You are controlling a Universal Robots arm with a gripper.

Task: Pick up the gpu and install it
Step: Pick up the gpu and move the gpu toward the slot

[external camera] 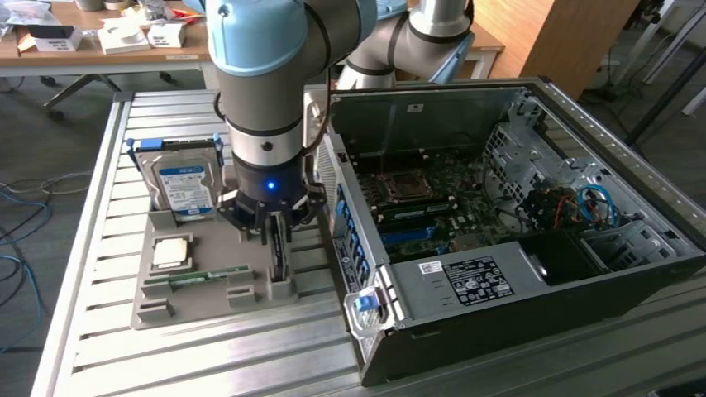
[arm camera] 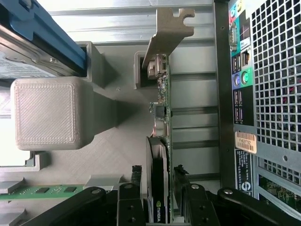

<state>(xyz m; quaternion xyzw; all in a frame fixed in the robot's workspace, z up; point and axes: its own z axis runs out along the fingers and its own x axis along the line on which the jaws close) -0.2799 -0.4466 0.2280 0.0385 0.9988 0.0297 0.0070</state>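
Observation:
The gpu [external camera: 277, 263] stands on edge in a slot of the grey holder [external camera: 204, 299]. In the wrist view the gpu [arm camera: 162, 117] shows edge-on: green board, black fan shroud, and the silver bracket [arm camera: 170, 29] at the far end. My gripper [external camera: 276, 238] has come straight down over the card. Its black fingers [arm camera: 136, 175] stand clear of both faces, so my gripper [arm camera: 159, 173] is still open around the gpu. The card still sits in the holder slot.
In the same holder are a blue-labelled hard drive [external camera: 182, 186], a processor chip [external camera: 171, 252] and a green memory stick [external camera: 198, 275]. The open computer case [external camera: 497, 273] lies close beside the holder on the exterior view's right, motherboard [external camera: 425, 207] exposed. Its rear panel [arm camera: 263, 94] is very near the card.

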